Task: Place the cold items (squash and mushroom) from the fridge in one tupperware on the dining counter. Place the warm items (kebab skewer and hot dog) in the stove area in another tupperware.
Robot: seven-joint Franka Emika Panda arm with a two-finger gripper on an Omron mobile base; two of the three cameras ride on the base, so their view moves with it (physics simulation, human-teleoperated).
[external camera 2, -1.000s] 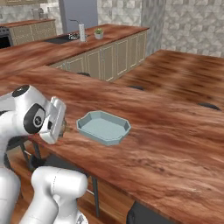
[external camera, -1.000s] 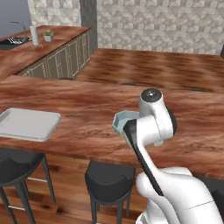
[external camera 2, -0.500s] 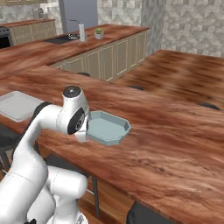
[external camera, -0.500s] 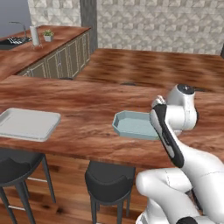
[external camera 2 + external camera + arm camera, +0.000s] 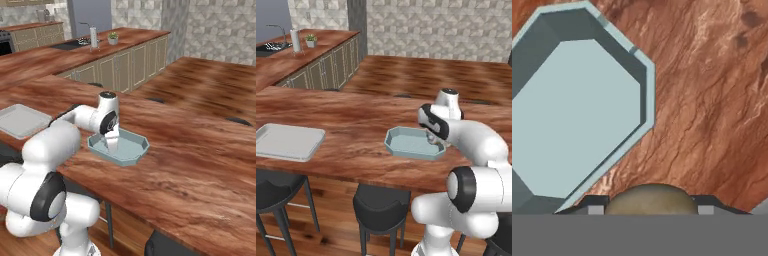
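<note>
A pale blue-grey octagonal tupperware (image 5: 408,145) (image 5: 131,156) (image 5: 577,115) sits empty on the wooden dining counter (image 5: 346,125). My gripper (image 5: 434,141) (image 5: 112,144) (image 5: 652,210) points down just above the tupperware's end nearest the arm. A tan, rounded mushroom (image 5: 650,199) is held between my fingers (image 5: 595,206), and my gripper is shut on it. In the hand view the mushroom hangs over bare wood just outside the tupperware's rim. The squash, kebab skewer and hot dog are out of view.
A flat grey tray (image 5: 286,141) (image 5: 20,120) lies further along the same counter edge. Dark stools (image 5: 381,210) stand under the counter's front. A second counter with a sink and a small plant (image 5: 113,37) runs behind.
The arm has swung across in front of the tupperware and lowered the hand over its near end. The tupperware and tray have not moved.
</note>
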